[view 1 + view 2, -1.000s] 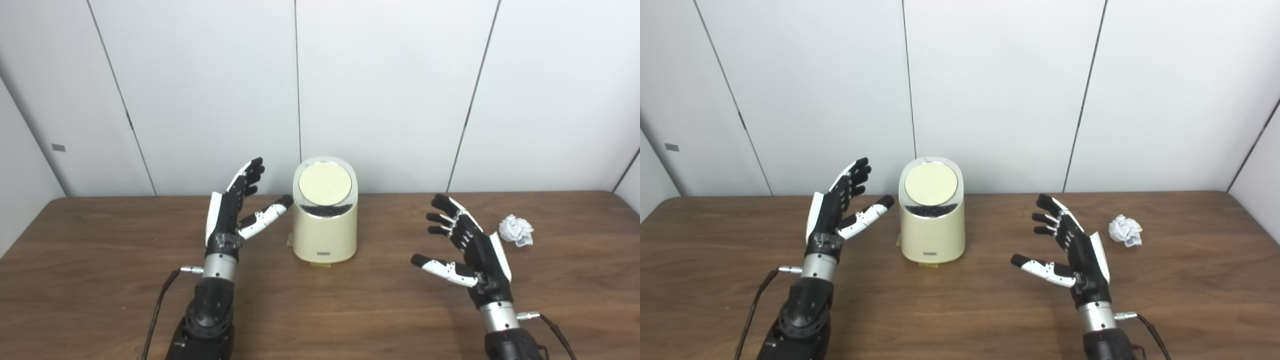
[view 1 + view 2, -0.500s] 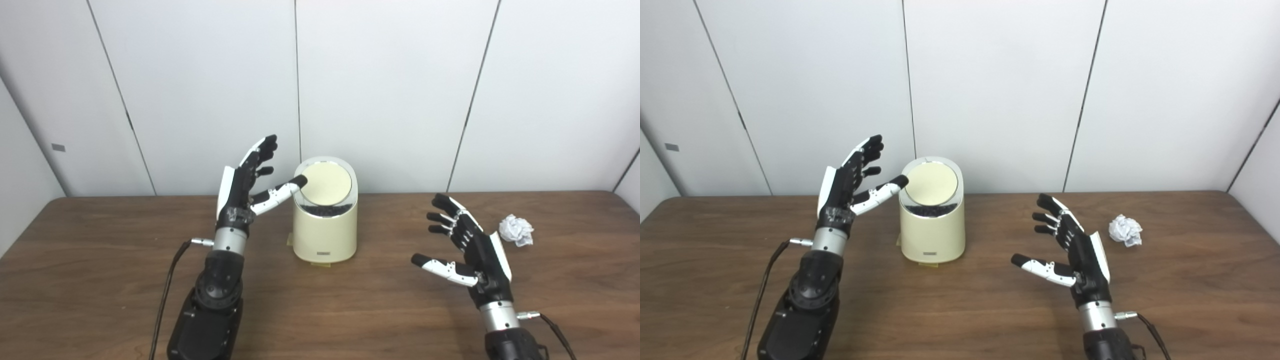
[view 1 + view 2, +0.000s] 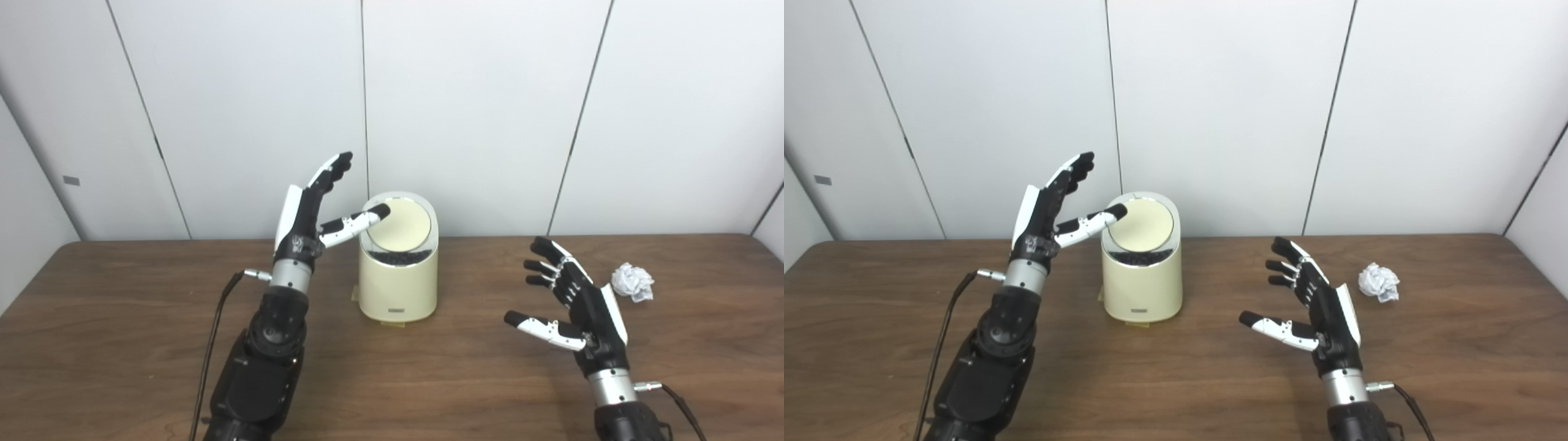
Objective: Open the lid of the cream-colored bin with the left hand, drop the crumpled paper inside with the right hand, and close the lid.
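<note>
Since a second ago, the left hand [image 3: 309, 211] has been raised and carried rightward, fingers spread and empty, so that its thumb tip now overlaps the left edge of the lid [image 3: 401, 225] on the cream-colored bin [image 3: 398, 288]. The right hand [image 3: 579, 309] is kept open and empty above the table [image 3: 122, 343], with the crumpled paper [image 3: 633, 282] lying just to its right.

Brown wooden table [image 3: 122, 343]; white panelled wall [image 3: 478, 110] behind.
</note>
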`<state>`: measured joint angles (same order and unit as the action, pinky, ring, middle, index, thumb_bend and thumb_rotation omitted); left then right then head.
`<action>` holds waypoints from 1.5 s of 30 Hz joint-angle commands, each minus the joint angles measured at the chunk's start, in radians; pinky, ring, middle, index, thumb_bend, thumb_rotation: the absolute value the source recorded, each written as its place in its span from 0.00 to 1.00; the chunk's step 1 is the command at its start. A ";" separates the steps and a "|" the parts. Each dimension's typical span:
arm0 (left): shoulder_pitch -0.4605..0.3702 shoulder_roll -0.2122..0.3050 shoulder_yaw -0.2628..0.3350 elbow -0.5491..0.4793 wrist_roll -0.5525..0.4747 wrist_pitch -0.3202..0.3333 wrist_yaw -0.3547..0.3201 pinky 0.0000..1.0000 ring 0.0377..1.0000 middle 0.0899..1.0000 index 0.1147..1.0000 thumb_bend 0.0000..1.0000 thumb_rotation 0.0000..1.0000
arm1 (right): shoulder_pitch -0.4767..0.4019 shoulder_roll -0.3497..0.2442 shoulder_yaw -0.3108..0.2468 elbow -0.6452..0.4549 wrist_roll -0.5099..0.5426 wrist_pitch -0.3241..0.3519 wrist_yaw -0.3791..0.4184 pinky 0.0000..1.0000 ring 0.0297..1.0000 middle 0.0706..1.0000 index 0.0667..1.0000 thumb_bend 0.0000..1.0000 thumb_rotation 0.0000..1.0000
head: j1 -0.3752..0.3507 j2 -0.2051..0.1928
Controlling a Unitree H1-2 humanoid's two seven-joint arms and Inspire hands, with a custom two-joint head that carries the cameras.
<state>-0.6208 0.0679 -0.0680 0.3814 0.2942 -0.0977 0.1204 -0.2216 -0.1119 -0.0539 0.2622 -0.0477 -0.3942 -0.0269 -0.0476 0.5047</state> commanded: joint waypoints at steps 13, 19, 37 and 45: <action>-0.112 0.047 -0.058 -0.009 0.127 0.064 0.020 0.82 0.89 0.88 0.91 0.89 0.33 | 0.062 0.018 0.006 0.098 -0.005 -0.029 -0.012 0.69 0.76 0.84 0.83 0.75 0.22 | -0.008 0.003; -0.129 0.070 -0.084 -0.007 0.174 0.082 0.013 0.79 0.88 0.89 0.92 0.92 0.29 | 0.061 0.018 0.006 0.097 -0.001 -0.028 -0.011 0.68 0.76 0.84 0.83 0.76 0.23 | -0.011 0.005; -0.132 0.111 -0.140 -0.038 0.242 0.131 -0.035 0.75 0.89 0.92 0.95 0.97 0.32 | 0.062 0.027 0.006 0.089 -0.010 -0.019 -0.019 0.69 0.76 0.84 0.83 0.75 0.22 | -0.017 0.019; -0.135 0.111 -0.155 -0.033 0.250 0.143 -0.047 0.74 0.89 0.93 0.94 0.99 0.33 | 0.060 0.032 0.006 0.095 -0.010 -0.030 -0.025 0.68 0.76 0.84 0.83 0.75 0.21 | -0.021 0.024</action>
<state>-0.6855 0.1674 -0.2244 0.3763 0.5270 0.0520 0.0661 -0.2328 -0.1060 -0.0546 0.2792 -0.0606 -0.3991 -0.0419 -0.0675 0.5277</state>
